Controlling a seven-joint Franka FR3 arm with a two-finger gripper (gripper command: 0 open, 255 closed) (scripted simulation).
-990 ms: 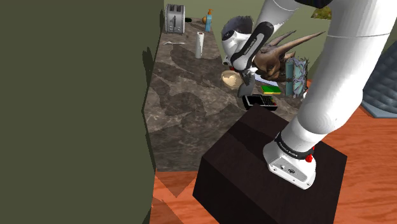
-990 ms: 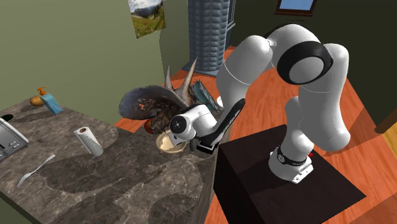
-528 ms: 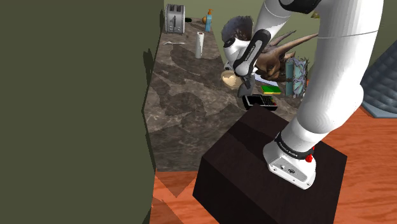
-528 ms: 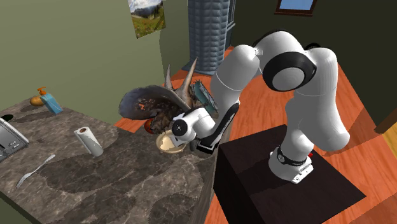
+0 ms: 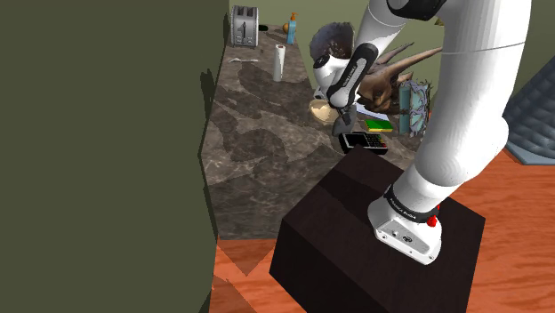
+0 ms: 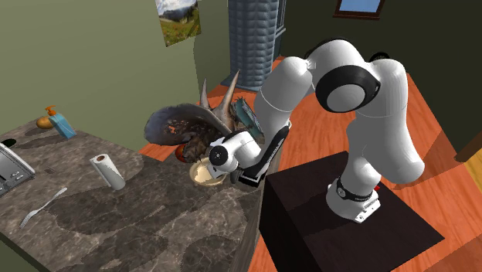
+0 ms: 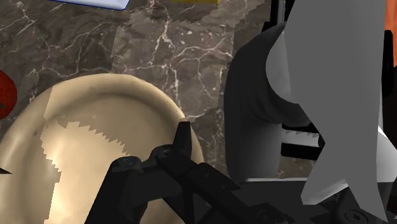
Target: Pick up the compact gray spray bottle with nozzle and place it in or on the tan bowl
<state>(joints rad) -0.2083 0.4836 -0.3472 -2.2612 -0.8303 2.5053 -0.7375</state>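
The tan bowl (image 7: 83, 159) sits on the dark marble counter (image 7: 172, 57), also seen as bowl (image 5: 320, 108) and bowl (image 6: 204, 175). My gripper (image 7: 254, 191) is open around the gray spray bottle (image 7: 331, 95), which stands just beside the bowl's rim. A black finger (image 7: 165, 172) reaches over the bowl's edge. In the shoulder view the gripper (image 5: 341, 113) is low at the bowl's right side. In the second exterior view the hand (image 6: 232, 154) leans over the bowl.
A horned skull-like figure (image 5: 391, 76) stands close behind the bowl. A black handset (image 5: 365, 140) and green books (image 5: 378, 124) lie near the counter edge. A paper roll (image 5: 278, 62), a toaster (image 5: 244, 25) and a fork (image 6: 42, 207) sit further off. An olive wall (image 5: 98, 151) bounds the counter.
The arm's upper joints swung and the hand sank slightly toward the bottle. Over the last half second it hardly moved.
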